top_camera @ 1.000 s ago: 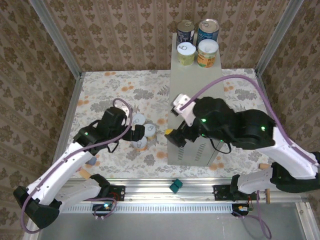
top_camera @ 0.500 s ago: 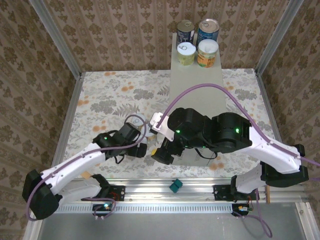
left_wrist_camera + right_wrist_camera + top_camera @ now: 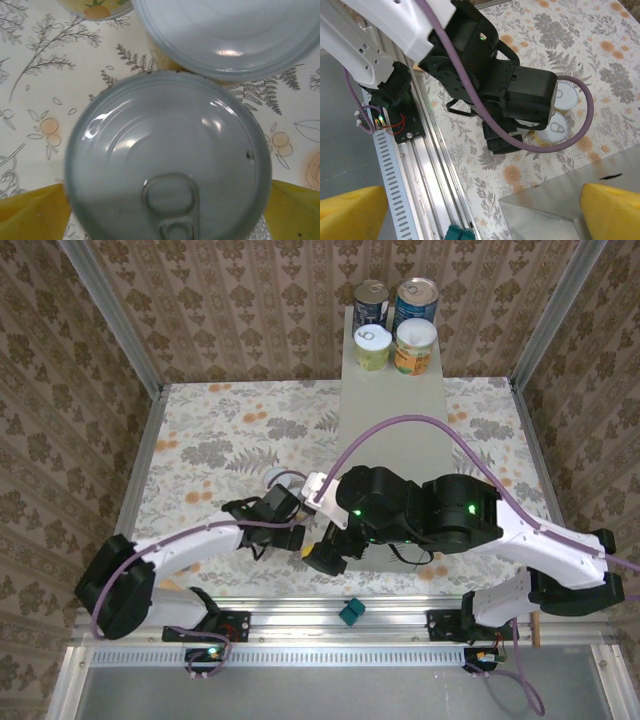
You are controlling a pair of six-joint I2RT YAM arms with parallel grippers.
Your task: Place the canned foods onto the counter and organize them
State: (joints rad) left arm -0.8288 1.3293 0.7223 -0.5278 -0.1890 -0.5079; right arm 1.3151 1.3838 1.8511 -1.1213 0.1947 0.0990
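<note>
Left jaws: wide, astride short pull-tab can (image 3: 165, 160) on floral floor (image 3: 30, 90); contact unclear. Sister can (image 3: 225, 35) touches at 12 o'clock. Rigid, weighty, slick tin, I judge; I'd grip mid-wall. My right jaws: wide, empty. Four cans (image 3: 415, 340) stand on worktop (image 3: 395, 390).

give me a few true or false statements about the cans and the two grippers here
1. Four cans stand on the counter. True.
2. The blue cans are the ones nearest the arms. False: they stand at the far end, behind the shorter cans.
3. The left gripper straddles a pull-tab can. True.
4. The right gripper holds a can. False: it is open and empty.
5. The pull-tab can stands alone. False: another can sits right beside it.
</note>
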